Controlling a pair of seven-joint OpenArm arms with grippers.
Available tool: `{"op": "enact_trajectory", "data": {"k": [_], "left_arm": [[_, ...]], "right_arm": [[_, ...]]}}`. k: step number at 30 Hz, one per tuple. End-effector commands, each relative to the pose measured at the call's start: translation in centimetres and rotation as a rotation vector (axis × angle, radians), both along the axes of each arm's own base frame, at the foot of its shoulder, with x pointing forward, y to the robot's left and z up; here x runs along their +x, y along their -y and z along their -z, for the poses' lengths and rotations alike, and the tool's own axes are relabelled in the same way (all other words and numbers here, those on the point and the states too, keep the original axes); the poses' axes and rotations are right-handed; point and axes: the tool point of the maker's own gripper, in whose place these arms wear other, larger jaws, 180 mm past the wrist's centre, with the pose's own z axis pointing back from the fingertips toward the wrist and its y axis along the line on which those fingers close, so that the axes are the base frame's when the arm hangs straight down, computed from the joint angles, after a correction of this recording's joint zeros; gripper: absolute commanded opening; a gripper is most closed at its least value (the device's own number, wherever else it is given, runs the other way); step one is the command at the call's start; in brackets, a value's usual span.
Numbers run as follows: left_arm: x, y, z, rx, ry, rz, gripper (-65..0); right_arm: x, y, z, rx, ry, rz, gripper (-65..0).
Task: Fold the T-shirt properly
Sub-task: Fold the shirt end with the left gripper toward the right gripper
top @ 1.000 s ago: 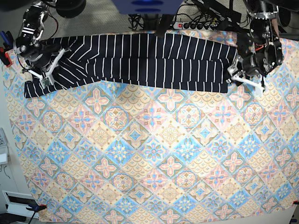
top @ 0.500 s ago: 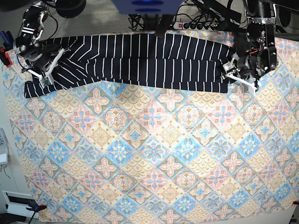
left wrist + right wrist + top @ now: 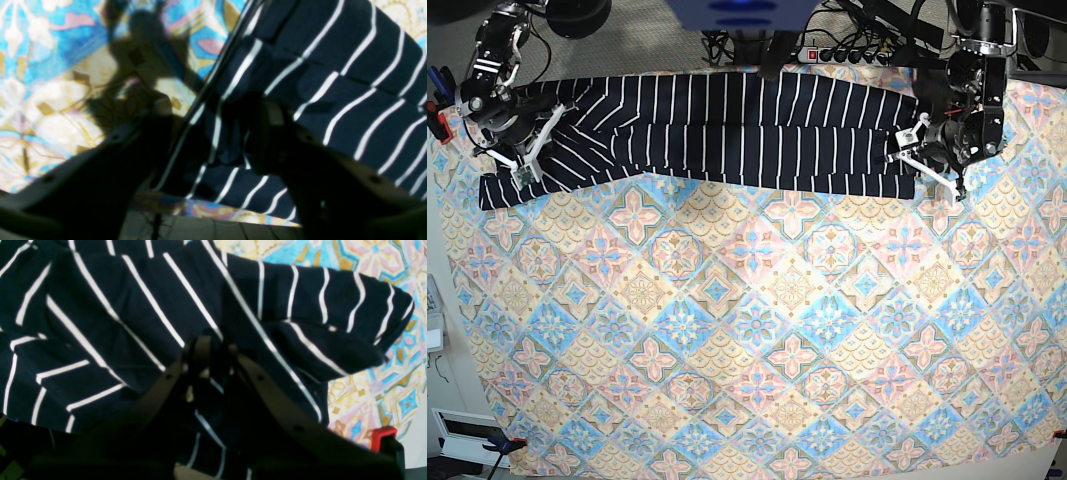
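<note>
Meanwhile, only the right tool grips T-shirt (image 3: 727,130).

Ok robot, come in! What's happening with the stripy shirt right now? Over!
Right gripper shut on T-shirt sleeve end. Left gripper open, straddling the shirt's other end. Shirt lying in a long band on the tablecloth. Nothing in the way.

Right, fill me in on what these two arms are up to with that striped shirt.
The T-shirt lies folded into a long band across the far edge of the patterned tablecloth. The right gripper has its jaws shut on the cloth at the sleeve end. The left gripper sits at the opposite end with its jaws straddling the shirt's edge, not clearly clamped. The shirt has not been folded end to end.
</note>
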Motion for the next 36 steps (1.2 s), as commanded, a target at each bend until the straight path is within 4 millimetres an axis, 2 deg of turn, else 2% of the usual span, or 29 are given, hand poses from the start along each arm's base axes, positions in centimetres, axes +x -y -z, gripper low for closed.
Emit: {"op": "enact_trajectory", "data": {"k": [1, 3, 5, 11, 15, 20, 30, 32, 36], "left_arm": [[-0.7, 3.9, 0.2, -0.148, -0.022, 0.027, -40.2], [-0.8, 4.2, 0.3, -0.151, -0.027, 0.036, -46.0], [-0.7, 4.3, 0.3, -0.154, -0.025, 0.036, -48.7], [-0.7, 5.2, 0.0, -0.213, -0.023, 0.02, -49.5], [-0.4, 4.9, -0.1, -0.21, -0.012, 0.014, -51.1], [0.5, 4.3, -0.2, -0.187, 0.044, 0.002, -65.0], [0.2, 4.0, -0.2, -0.183, 0.04, -0.001, -65.0], [0.7, 2.8, -0.5, -0.167, 0.071, -0.036, -65.0], [1.0, -1.0, -1.3, -0.114, 0.141, -0.147, -65.0]], "right_arm": [[0.7, 0.5, -1.0, -0.015, 0.034, -0.005, -59.3], [0.7, 0.5, -1.0, -0.015, 0.034, -0.005, -59.3], [0.7, 0.5, -1.0, -0.015, 0.034, -0.005, -59.3], [0.8, 0.5, -1.0, -0.015, 0.036, -0.005, -59.2], [0.8, 0.5, -1.0, -0.015, 0.036, -0.005, -59.1], [0.8, 0.5, -1.0, -0.015, 0.036, -0.005, -59.1], [1.1, 0.5, -1.2, -0.015, 0.043, -0.005, -59.1], [1.3, 0.5, -1.2, -0.016, 0.044, -0.004, -59.1], [1.3, 0.4, -1.2, -0.014, 0.043, -0.008, -59.1]]}}
